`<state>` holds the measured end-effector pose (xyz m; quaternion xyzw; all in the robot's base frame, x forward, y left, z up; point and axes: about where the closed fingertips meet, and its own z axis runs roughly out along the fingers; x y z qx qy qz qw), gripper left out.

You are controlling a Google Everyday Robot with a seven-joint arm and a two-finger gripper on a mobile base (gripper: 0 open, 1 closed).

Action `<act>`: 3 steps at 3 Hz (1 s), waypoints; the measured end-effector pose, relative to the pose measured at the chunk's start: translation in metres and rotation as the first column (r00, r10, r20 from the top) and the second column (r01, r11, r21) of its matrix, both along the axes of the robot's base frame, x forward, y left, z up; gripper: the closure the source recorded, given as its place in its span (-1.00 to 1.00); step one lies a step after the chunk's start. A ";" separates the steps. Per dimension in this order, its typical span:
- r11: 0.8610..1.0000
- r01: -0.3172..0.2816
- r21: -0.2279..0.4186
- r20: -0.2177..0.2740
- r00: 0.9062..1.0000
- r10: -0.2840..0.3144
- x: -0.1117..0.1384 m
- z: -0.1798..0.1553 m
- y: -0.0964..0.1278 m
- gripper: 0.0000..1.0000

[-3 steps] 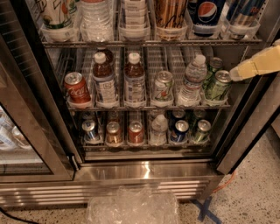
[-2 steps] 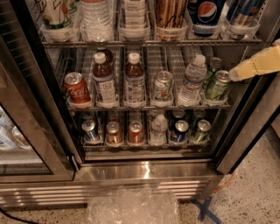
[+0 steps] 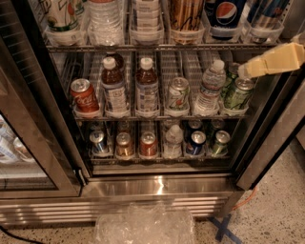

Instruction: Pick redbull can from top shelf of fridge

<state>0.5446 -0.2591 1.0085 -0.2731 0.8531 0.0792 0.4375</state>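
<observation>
Up on the top shelf (image 3: 162, 46) of the fridge (image 3: 157, 188), far right: redbull can (image 3: 263, 14) upright in a clear holder (image 3: 263, 34), beside the Pepsi can (image 3: 224, 13). Lower down, hand (image 3: 245, 70) in from the right at middle-rack level, just above a green can (image 3: 237, 94). Open or closed: cannot tell.

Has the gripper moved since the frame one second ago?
Yes. The gripper has shifted slightly up and to the left: its tip now sits higher above the top of the green can at the right end of the middle rack.
</observation>
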 end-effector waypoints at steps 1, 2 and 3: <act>0.996 0.065 0.067 0.092 0.993 -0.071 0.000 0.025 0.018 -1.00; 0.985 0.147 0.092 0.181 0.970 -0.162 0.000 0.047 0.023 -1.00; 0.985 0.147 0.092 0.180 0.970 -0.161 0.000 0.047 0.023 -1.00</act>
